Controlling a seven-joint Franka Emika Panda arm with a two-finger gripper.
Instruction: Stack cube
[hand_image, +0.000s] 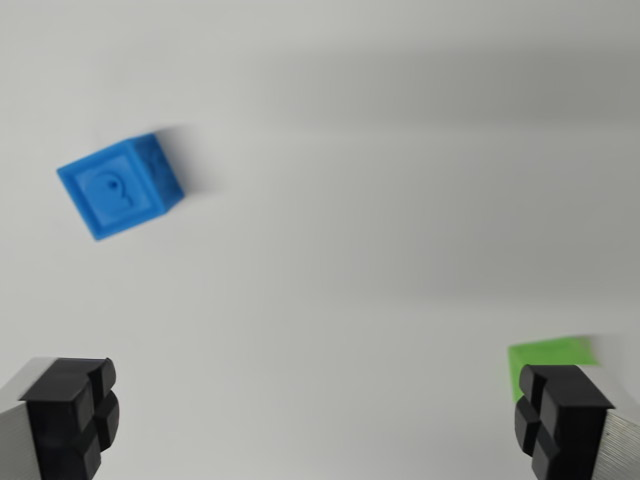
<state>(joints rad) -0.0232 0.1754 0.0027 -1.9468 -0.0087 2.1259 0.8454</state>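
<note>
Just a plain white tabletop (400, 200) filling pretty much the whole wrist view. Smooth, matte, no marks on it. Some soft grey shadow bands across the upper part.

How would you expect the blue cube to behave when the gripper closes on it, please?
The blue cube looks like moulded plastic, so probably rigid and light. Its flat faces suggest it will slide rather than roll if nudged. It sits skewed to the open gripper, so it may twist as the pads close.

Blue cube (120, 186) (embossed question mark), green cube (552, 355), black fingertips (72, 415)
</note>
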